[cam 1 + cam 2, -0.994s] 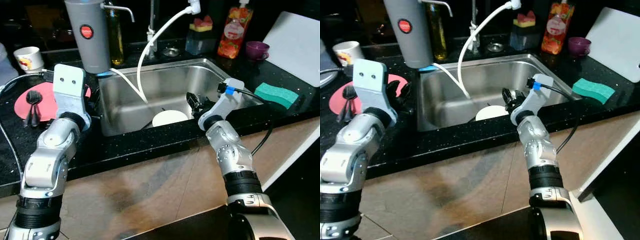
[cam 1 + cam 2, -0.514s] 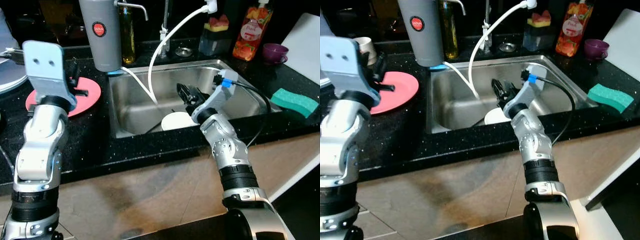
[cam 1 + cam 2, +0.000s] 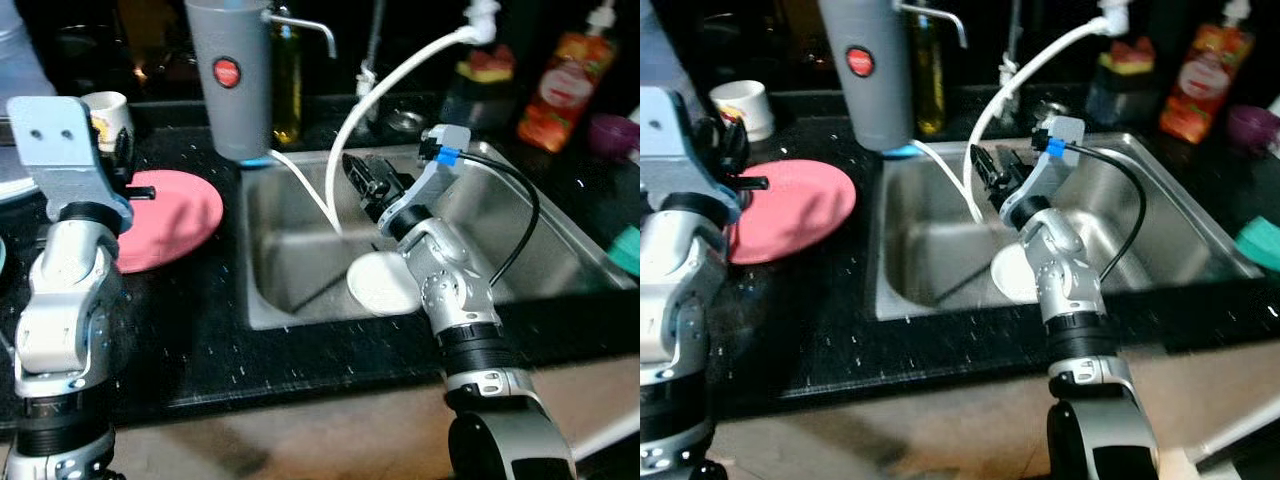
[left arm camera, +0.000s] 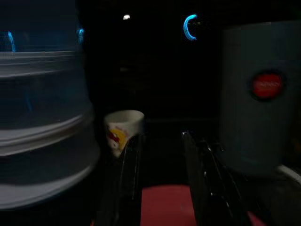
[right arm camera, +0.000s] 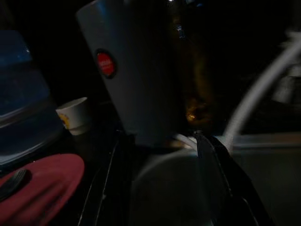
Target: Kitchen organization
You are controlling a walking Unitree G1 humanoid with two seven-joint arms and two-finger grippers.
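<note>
Steel sink [image 3: 560,250] as landmark: the right gripper [image 3: 362,182] hangs over its open basin, fingers apart and holding nothing, high above and beyond the round white plate [image 3: 380,283] lying on the basin floor. The left gripper [image 4: 162,174], released too, hovers over the flat pink plate [image 3: 170,215] on the black speckled counter [image 3: 200,340] left of the sink. Since a second ago the camera has swung leftward, and the left arm has lifted from the pink plate.
</note>
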